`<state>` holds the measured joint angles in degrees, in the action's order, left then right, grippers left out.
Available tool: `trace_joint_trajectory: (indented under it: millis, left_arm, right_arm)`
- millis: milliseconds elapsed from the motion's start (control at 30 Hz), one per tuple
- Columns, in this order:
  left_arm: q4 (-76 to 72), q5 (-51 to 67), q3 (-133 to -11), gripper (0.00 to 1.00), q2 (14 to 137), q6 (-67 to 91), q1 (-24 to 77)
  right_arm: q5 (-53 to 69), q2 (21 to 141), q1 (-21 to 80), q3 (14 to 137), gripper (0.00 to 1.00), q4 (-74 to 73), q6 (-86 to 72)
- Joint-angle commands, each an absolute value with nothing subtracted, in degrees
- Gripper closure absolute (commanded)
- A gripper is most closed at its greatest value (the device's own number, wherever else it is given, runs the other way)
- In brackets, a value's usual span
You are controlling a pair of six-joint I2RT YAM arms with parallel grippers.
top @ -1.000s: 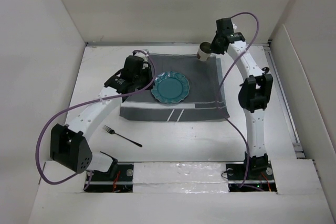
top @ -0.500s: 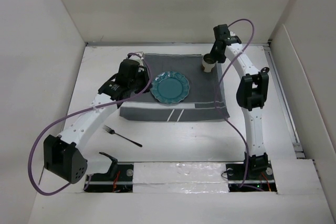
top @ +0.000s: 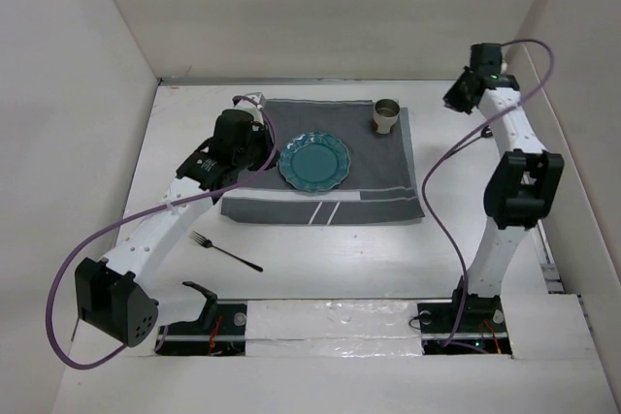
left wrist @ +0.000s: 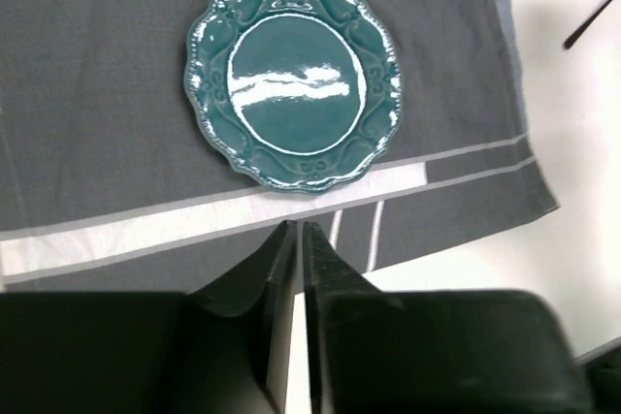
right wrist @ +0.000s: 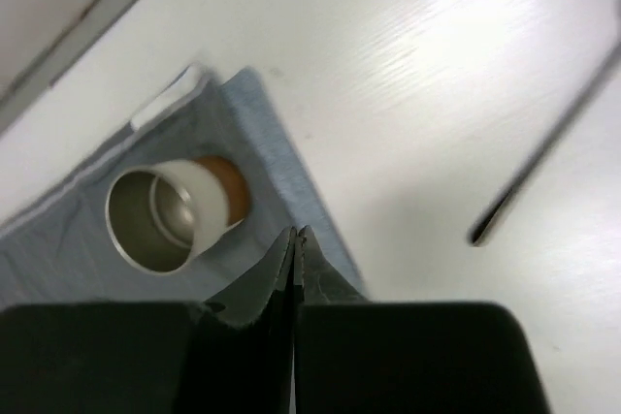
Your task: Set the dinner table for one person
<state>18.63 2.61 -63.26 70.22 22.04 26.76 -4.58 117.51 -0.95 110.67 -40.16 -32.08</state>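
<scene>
Seen from top cam: big matte white counter (top: 330, 249) filling the walled bay, arm bases at its near edge. Spread flat on it, mid-to-far: dark grey cloth (top: 374, 167) w/ pale stripes along the near side. On the cloth, approx. centre: teal scalloped plate (top: 313, 162), nothing on it. At the cloth's far right corner: upright cup (top: 386, 115), white outside, metal inside, mouth up. On bare counter near-left, well apart from the cloth: dark fork (top: 226, 252), lying diagonal.

Left pincer (left wrist: 296, 235): fingers pressed almost together, only a thin slit, nothing pinched; poised above the cloth's striped edge, plate just beyond the tips. Right pincer (right wrist: 294, 238): pressed fully together, nothing pinched; raised at far right, apart from the cup, which shows upper left of the tips in wrist cam. Thin dark streak at right of that view: too blurred to tell.
</scene>
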Motion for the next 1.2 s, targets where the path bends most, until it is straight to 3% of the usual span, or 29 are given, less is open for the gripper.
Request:
trace_joint_trajectory:
  millis: [0, 133, 167, 200, 367, 600, 933, 1167]
  left_arm:
    - [15.56, 4.22, -62.31, 1.0, 68.73, 21.8, 26.46]
    - [15.03, 5.27, -62.14, 1.0, 69.96, 21.71, 26.46]
    - [14.94, 5.36, -62.23, 1.0, 70.05, 21.62, 26.46]
    - [14.68, 5.36, -62.05, 1.0, 70.22, 21.71, 26.46]
    - [13.98, 5.71, -61.53, 0.92, 71.8, 21.8, 26.46]
    - [14.06, 5.1, -62.22, 0.89, 74.09, 21.53, 26.46]
    - [15.73, -1.65, -66.0, 0.88, 76.11, 19.34, 26.46]
    - [15.47, -1.32, -65.57, 0.88, 76.46, 19.33, 26.46]
  right_arm:
    - [-3.25, 112.33, -6.67, 101.98, 1.0, -29.98, -34.62]
    - [-5.62, 113.9, -11.68, 95.98, 0.97, -30.23, -36.29]
    - [-5.36, 114.6, -12.56, 96.15, 0.92, -30.58, -36.3]
    - [-4.49, 115.48, -14.22, 96.76, 0.79, -31.37, -36.3]
    - [-2.37, 121.9, -16.17, 104.48, 0.53, -35.86, -34.72]
    - [-3.86, 130.42, -16.17, 115.12, 0.5, -42.79, -33.13]
    - [-10.36, 133.51, -16.17, 115.85, 0.54, -46.06, -34.89]
    - [-10.9, 134.73, -15.64, 116.89, 0.65, -48.16, -33.49]
